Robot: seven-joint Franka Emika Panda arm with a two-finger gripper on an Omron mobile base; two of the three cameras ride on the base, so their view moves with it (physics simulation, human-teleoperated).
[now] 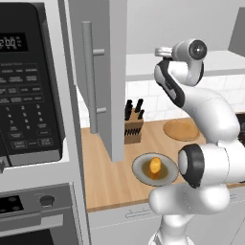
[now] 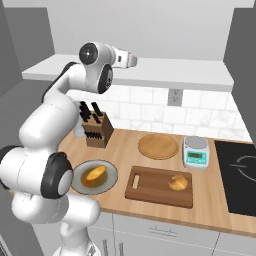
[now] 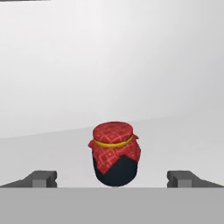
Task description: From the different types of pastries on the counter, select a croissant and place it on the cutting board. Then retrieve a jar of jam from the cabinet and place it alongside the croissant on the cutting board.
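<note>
Jaws stand wide apart, holding nothing, with the gripper (image 3: 114, 179) aimed straight at the jar of jam (image 3: 114, 154). The jar sits upright on the white shelf (image 3: 175, 135) of the cabinet (image 1: 98, 72), centred between the 2 fingertips (image 3: 41, 178) but a little beyond them. You should advance level until the tips flank the dark body below the red lid, then close — grip the glass, not the cloth cover. Further out, the croissant (image 2: 178, 183) already lies on the cutting board (image 2: 150, 187), and the grey plate (image 2: 111, 176) on the counter (image 2: 215, 210) holds 1 orange-yellow pastry (image 2: 95, 174) — leave room beside the croissant.
</note>
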